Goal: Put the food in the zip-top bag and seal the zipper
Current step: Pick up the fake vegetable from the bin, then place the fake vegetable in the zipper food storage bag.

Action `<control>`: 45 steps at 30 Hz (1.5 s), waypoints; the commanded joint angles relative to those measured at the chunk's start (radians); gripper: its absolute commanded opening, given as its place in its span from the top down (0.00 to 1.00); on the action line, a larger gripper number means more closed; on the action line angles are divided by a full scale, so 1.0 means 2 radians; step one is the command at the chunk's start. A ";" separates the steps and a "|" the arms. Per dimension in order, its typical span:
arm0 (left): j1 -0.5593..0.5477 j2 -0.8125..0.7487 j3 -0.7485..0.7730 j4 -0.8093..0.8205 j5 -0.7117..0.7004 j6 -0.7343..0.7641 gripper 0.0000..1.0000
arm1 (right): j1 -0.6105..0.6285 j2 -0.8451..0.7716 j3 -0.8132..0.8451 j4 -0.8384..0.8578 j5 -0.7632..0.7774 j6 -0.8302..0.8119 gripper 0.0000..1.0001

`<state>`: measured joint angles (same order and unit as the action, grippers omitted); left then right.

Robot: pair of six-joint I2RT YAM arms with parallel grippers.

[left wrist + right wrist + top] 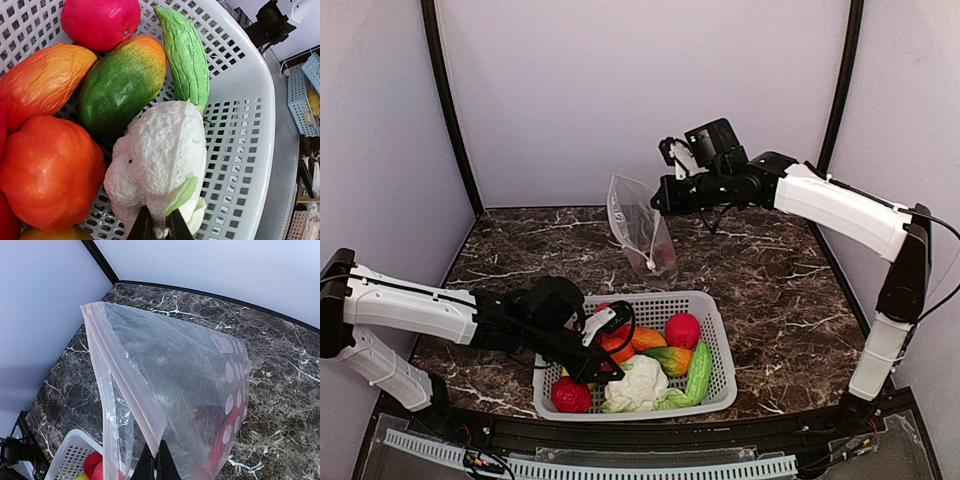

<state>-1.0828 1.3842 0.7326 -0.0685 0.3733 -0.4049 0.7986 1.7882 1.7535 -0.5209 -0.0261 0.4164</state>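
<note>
Indistinct red item (222, 440) inside bag (175, 355), yellow fruit (50, 234) cut off below

We find the basket (724, 350) packed, food (120, 85) pressed piece against piece, with bare mesh beside the cauliflower (160, 160) and behind the fruit. Behind the basket the bag (638, 228) hangs upright in our way, while the table (785, 295) right of both lies open to us.

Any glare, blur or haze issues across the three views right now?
Top external: light is even and diffuse, with soft shadows only; the clear zip-top bag reads faintly against the wall. Left wrist: sharp up close, with mild sheen on the glossy red-orange fruit; the cauliflower keeps its texture. Right wrist: sheen on the plastic, and the marble table looks hazy where seen through it.
</note>
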 commanded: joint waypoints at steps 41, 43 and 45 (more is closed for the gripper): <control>0.176 -0.062 0.256 -0.065 -0.091 -0.102 0.99 | 0.005 -0.030 -0.027 0.021 0.037 -0.021 1.00; 0.178 -0.047 0.258 -0.059 -0.096 -0.108 0.99 | 0.006 -0.034 -0.033 0.029 0.036 -0.021 1.00; 0.179 -0.038 0.258 -0.057 -0.106 -0.112 0.99 | 0.008 -0.037 -0.038 0.036 0.035 -0.021 1.00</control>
<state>-0.7315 1.2797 1.2247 -0.2337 0.1932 -0.5880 0.7994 1.7573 1.7027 -0.5083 0.0311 0.3836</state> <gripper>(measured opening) 0.063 0.006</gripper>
